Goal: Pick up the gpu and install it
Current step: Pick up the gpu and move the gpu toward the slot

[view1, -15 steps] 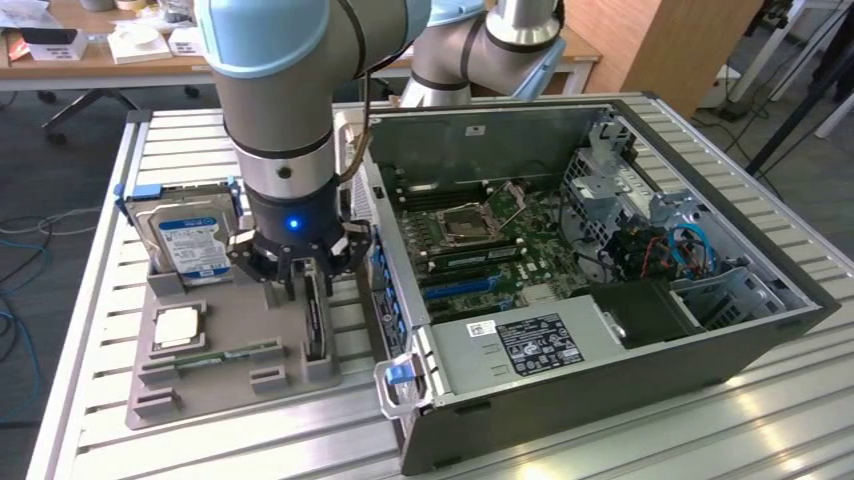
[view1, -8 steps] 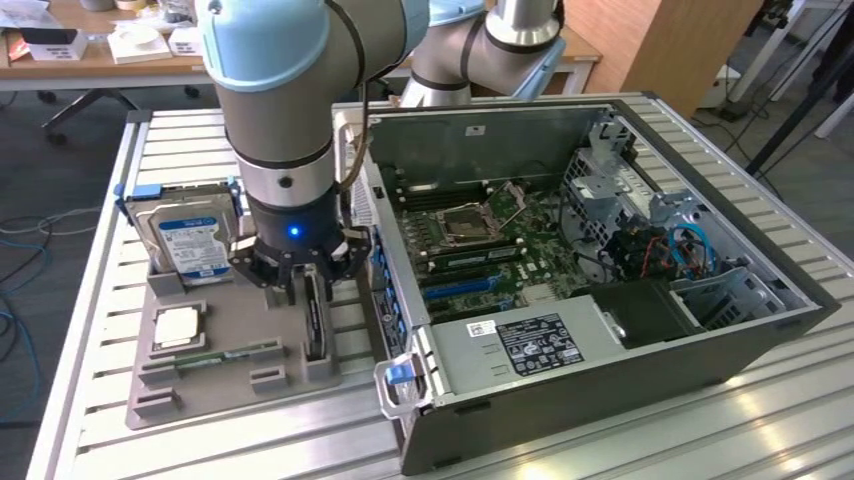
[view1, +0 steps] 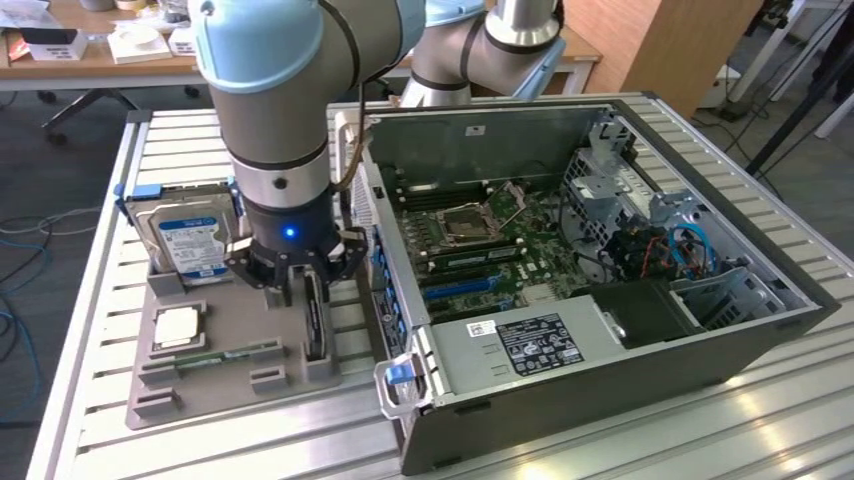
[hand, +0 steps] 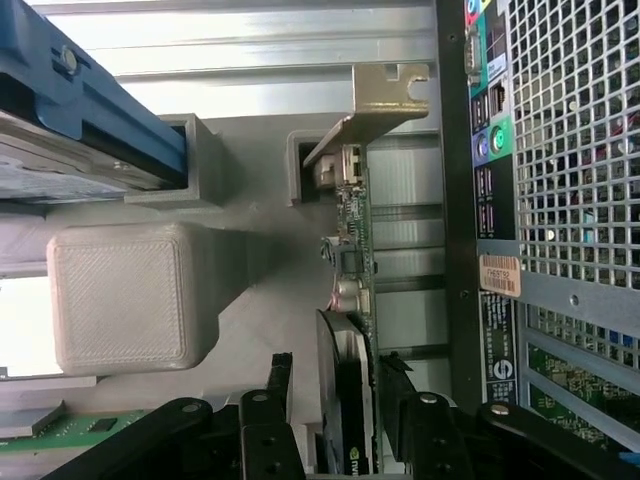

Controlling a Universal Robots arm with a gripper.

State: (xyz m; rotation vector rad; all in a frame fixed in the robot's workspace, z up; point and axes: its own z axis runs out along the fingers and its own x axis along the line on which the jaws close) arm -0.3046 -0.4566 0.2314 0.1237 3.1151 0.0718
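Note:
The gpu (view1: 318, 330) stands on its long edge in a slot of the grey holder tray (view1: 227, 385), just outside the open computer case (view1: 587, 330). In the wrist view the gpu (hand: 350, 290) shows its green edge, with the silvery bracket (hand: 385, 95) at its far end. My gripper (view1: 310, 290) is low over the card and open. Its black fingers (hand: 270, 420) straddle the gpu, one on each side, and a small gap shows beside the card. My gripper (hand: 335, 368) holds nothing.
A silver hard drive (view1: 187, 235) with a blue-white label stands in the tray's far slot. A processor (view1: 178, 328) and a green memory stick (view1: 220, 355) lie in the tray. The case's rear panel (hand: 490, 250) is close beside the card. The motherboard (view1: 481, 240) lies exposed inside.

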